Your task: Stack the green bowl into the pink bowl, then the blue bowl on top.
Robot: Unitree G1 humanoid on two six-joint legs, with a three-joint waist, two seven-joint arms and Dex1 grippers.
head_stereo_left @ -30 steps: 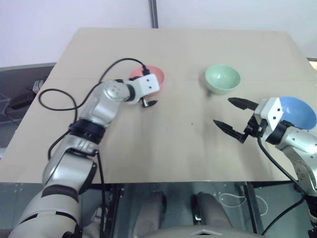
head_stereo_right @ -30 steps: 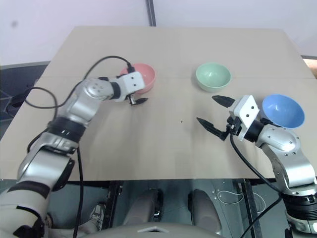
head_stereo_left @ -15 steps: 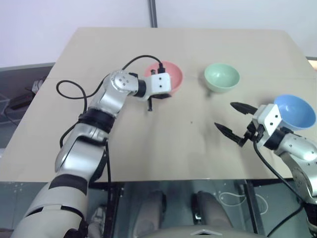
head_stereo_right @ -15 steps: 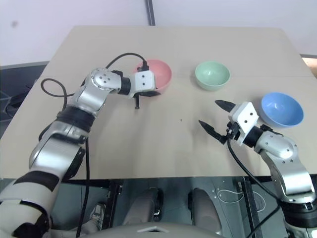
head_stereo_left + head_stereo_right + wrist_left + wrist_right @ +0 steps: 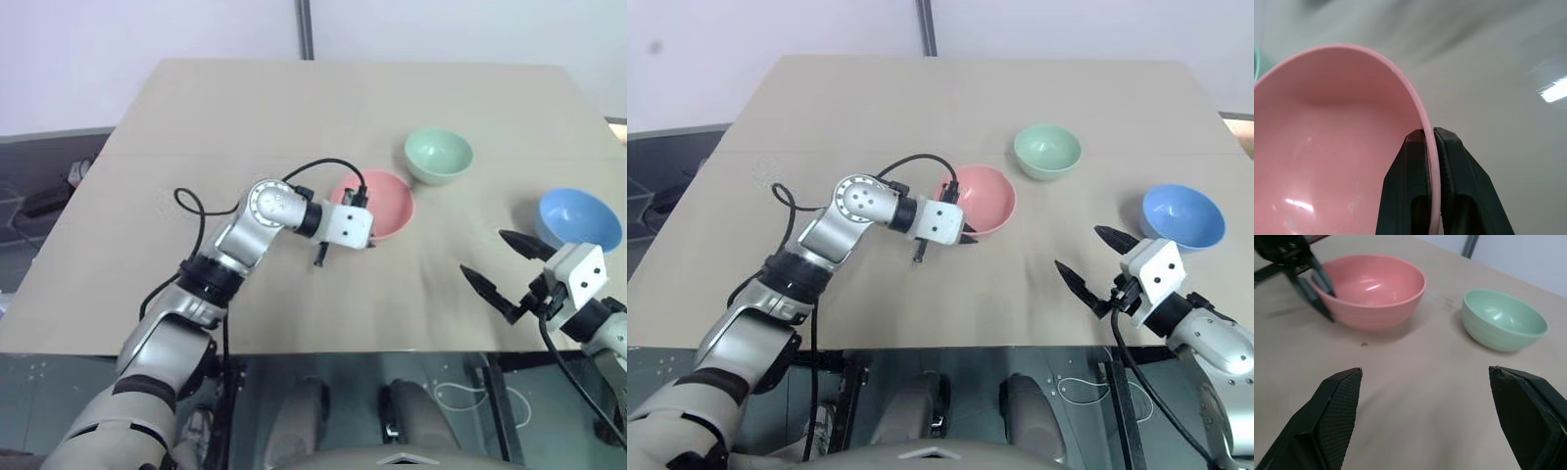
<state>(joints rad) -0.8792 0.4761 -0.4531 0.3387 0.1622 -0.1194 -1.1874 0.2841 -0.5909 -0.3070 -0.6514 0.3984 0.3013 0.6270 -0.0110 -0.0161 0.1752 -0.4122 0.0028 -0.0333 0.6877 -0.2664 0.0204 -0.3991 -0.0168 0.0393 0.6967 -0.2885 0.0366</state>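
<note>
A tan table carries three small plain bowls of equal size. The pink bowl sits near the middle of the table, upright and with nothing inside it. The left end effector is clamped on the near-left rim of this bowl: in the left wrist view, its two black fingers stand pressed together with the thin pink rim between them, one finger inside the bowl and the other outside. The left arm reaches in from the near-left, its forearm lying low over the table, and a black cable loops above its wrist. The green bowl stands just beyond and to the right of the pink bowl, close to it but apart, upright and empty. The blue bowl stands farther right, near the right edge of the table, well apart from the other two, also upright and empty. The right end effector hangs above the near-right part of the table, on the near-left side of the blue bowl and not touching it; its two pointed black fingers are spread wide and hold nothing. In the right wrist view, these fingers frame bare table, with the pink bowl and the green bowl beyond them, side by side and separate. No bowl is stacked in another.
</note>
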